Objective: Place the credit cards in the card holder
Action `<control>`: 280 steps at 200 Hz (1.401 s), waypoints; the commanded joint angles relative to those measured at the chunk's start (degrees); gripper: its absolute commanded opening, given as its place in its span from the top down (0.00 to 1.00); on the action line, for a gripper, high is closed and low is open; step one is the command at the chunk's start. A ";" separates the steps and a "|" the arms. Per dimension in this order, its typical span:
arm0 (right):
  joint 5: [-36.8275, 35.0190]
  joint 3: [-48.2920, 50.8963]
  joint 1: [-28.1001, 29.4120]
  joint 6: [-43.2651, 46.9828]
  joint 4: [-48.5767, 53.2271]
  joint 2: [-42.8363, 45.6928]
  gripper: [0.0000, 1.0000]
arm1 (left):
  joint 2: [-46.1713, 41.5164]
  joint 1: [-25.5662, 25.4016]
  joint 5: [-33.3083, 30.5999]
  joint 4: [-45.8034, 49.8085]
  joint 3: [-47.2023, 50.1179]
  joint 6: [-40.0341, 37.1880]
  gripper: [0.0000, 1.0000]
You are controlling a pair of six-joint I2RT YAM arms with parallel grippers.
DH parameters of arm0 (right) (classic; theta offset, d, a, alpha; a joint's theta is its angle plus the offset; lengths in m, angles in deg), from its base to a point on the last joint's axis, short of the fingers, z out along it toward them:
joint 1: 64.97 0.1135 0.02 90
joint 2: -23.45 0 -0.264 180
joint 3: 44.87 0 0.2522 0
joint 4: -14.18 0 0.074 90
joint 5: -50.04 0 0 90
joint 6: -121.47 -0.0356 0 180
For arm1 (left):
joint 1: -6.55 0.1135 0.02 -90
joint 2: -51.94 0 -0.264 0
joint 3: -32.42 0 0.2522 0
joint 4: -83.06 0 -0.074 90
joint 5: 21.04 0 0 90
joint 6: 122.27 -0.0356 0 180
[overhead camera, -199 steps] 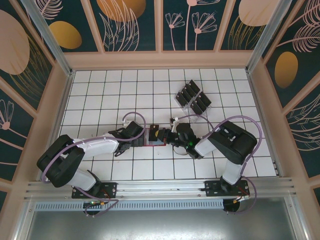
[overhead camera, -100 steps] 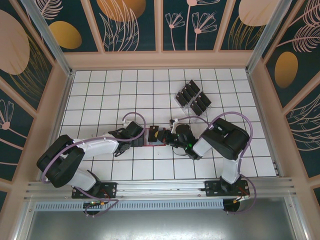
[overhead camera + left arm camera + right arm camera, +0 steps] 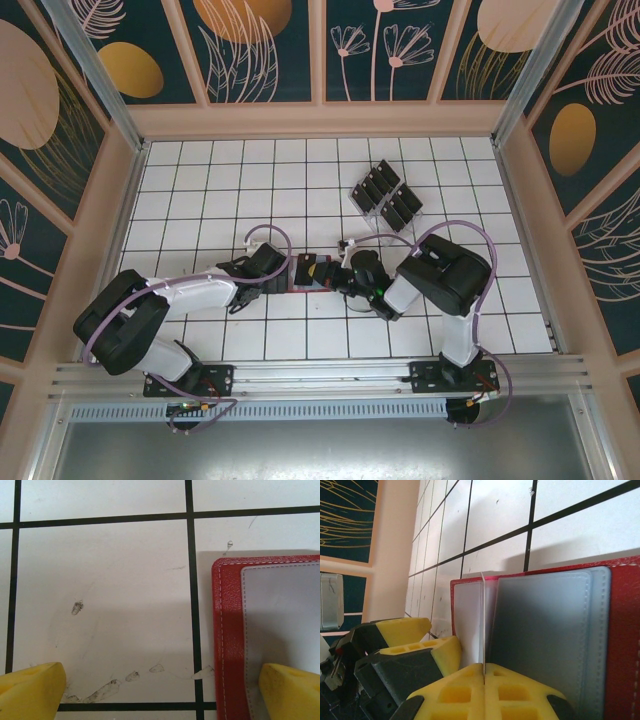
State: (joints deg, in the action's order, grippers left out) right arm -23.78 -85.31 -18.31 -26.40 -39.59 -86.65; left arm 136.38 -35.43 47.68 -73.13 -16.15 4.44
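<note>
The red card holder point(image 3: 300, 287) lies open on the tiles between the two grippers, its grey inside point(image 3: 545, 630) facing up. My right gripper point(image 3: 484, 672) is shut on a thin credit card point(image 3: 483, 625), seen edge-on and standing upright over the holder's inside, at the edge of the grey pocket. My left gripper point(image 3: 160, 695) is open and straddles the holder's left edge point(image 3: 230, 630): one yellow fingertip point(image 3: 290, 690) rests on the grey inside, the other point(image 3: 32, 690) on the bare tile. More black credit cards point(image 3: 385, 193) stand in a rack at the back.
A clear plastic rack point(image 3: 372, 212) holding several black cards stands right of centre, behind the grippers. The left gripper's yellow fingers point(image 3: 405, 630) sit close to the right gripper. Wooden walls point(image 3: 320, 118) ring the white tiled floor.
The right arm's elbow has swung left and its gripper has pushed the card slightly further left over the holder. The left arm has stayed still.
</note>
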 commanded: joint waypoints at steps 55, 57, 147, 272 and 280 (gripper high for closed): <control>0.04 -0.34 0.55 -0.69 -1.82 0.33 1.00 | 0.11 -0.09 -0.06 3.49 1.74 0.03 0.01; 0.00 -0.23 0.48 -0.70 -1.82 0.48 1.00 | 0.11 -0.09 -0.01 3.49 1.75 0.05 0.02; -1.25 2.20 -1.83 1.22 1.17 6.14 1.00 | 0.37 -0.09 0.14 3.14 2.02 -0.04 0.01; 0.16 0.02 -0.99 -0.32 -2.50 -0.49 1.00 | 0.64 -0.08 0.27 2.63 2.20 -0.15 0.02; 0.16 0.05 -0.87 -0.49 -2.74 -0.72 1.00 | 0.70 -0.10 0.34 2.61 2.18 -0.18 0.01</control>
State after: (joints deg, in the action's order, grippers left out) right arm -23.51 -84.28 -19.76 -27.01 -39.80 -85.82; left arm 136.30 -35.43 47.72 -73.94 -15.71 4.44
